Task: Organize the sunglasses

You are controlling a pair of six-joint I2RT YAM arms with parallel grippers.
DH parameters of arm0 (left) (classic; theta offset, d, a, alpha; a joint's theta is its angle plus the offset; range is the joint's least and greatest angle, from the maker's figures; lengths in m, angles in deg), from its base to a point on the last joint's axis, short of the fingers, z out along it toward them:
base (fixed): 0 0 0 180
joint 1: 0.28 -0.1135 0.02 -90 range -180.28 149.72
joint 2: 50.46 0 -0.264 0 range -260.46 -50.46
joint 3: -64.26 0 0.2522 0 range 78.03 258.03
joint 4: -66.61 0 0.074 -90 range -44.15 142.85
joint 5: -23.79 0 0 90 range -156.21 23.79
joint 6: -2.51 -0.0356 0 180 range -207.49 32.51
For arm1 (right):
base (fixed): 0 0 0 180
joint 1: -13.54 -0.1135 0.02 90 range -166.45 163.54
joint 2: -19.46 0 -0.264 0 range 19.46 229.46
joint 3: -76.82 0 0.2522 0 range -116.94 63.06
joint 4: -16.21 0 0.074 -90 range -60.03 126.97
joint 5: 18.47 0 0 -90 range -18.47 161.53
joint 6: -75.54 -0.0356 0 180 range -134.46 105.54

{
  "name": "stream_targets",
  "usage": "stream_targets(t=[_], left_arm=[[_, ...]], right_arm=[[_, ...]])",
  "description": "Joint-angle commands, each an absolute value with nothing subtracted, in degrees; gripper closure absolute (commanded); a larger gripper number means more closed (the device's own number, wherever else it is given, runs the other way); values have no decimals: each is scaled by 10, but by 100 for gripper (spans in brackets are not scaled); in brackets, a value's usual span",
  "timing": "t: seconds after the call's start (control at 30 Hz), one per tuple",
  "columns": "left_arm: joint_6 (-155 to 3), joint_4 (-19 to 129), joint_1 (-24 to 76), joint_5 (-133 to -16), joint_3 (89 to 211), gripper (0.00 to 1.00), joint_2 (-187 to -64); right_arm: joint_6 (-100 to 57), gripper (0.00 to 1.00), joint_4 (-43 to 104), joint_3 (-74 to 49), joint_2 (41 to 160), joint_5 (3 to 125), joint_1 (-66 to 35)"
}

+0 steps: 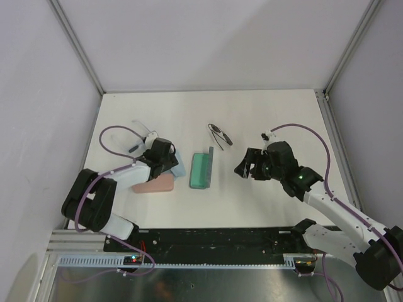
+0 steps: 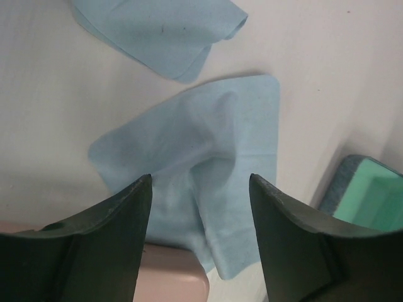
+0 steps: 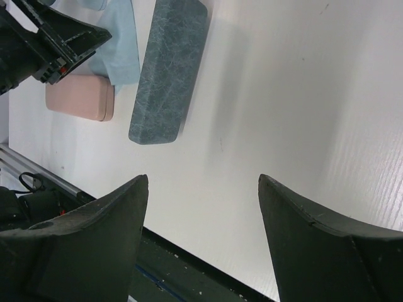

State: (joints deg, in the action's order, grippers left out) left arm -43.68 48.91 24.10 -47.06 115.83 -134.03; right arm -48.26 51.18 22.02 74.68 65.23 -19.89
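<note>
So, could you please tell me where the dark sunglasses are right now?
In the top view, the dark sunglasses lie near the middle of the table, just beyond the far end of the green case, with nothing touching them.

Bright, even light — soft shadows

Nothing legible in any view: no lettering, brand, number or sign to be made out on the pink case (image 1: 156,184), grey-blue case (image 3: 160,69), blue cloths (image 2: 195,157) or tabletop (image 1: 271,113).
</note>
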Motion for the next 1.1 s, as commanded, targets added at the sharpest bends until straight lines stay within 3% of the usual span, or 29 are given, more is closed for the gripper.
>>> stream_targets(t=[0.0, 0.03, 0.13, 0.17, 0.23, 0.67, 1.07], left_arm=[[-469, 509, 235, -455, 1193, 39, -1375], [-477, 511, 235, -462, 1199, 46, -1385], [-498, 516, 235, -482, 1215, 84, -1422], [-505, 518, 235, -487, 1221, 92, -1430], [-514, 519, 235, -492, 1229, 98, -1433], [-546, 520, 294, -570, 1241, 100, -1178], [-512, 520, 507, -620, 1349, 100, -1300]], right_arm=[[-480, 25, 491, 220, 749, 657, -205], [-481, 25, 487, 221, 754, 657, -208], [-487, 26, 481, 222, 769, 660, -217], [-489, 26, 479, 223, 772, 662, -221], [-493, 26, 475, 223, 774, 666, -227], [-490, 27, 484, 230, 757, 689, -224], [-451, 27, 619, 229, 606, 655, -16]])
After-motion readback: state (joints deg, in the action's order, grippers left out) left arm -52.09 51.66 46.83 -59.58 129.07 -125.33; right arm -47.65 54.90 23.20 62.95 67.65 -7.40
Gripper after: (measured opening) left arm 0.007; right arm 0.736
